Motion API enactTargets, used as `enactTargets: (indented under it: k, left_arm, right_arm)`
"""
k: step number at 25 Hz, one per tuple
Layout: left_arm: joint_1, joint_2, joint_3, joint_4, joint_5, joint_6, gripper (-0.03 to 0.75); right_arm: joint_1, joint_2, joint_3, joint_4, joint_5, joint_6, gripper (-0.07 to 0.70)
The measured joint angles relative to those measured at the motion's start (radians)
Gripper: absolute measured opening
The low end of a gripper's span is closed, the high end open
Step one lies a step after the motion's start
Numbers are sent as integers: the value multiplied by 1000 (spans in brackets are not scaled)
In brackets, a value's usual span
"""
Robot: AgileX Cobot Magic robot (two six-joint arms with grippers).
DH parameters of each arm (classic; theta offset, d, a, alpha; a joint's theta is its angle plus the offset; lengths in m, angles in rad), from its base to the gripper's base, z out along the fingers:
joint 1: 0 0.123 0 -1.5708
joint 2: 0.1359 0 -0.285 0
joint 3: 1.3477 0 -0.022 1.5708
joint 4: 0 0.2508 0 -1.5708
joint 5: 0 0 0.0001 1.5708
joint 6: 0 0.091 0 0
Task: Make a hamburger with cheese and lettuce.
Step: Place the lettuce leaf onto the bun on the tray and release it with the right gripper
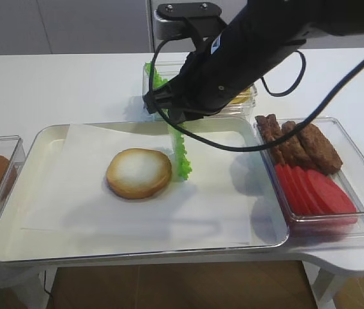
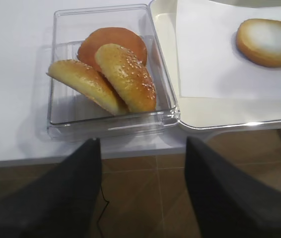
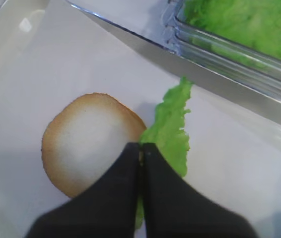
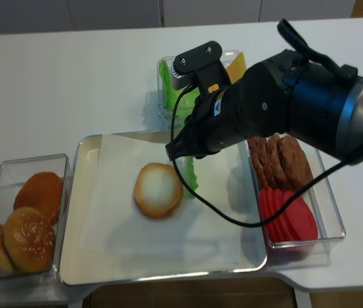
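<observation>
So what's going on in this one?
The right gripper is shut on a lettuce leaf, carrying it edge-on just beside the bun half that lies cut face up on the paper-lined tray. The leaf is not yet on the bun, and no cheese is there either. The left gripper hangs open off the table's edge near the box of sesame buns, holding nothing.

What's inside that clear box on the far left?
The box holds three bun pieces, two of them seeded. The back one is partly covered, and nothing shows beneath them.
</observation>
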Motion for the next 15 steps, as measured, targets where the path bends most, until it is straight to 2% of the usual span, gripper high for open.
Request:
enactTargets:
  k: [9, 15]
  left_arm:
    - [0, 0, 0, 0, 0, 0, 403]
    - [0, 0, 0, 0, 0, 0, 403]
  right_arm:
    - [0, 3, 0, 181, -32, -25, 2]
    - [0, 15, 0, 214, -34, -25, 3]
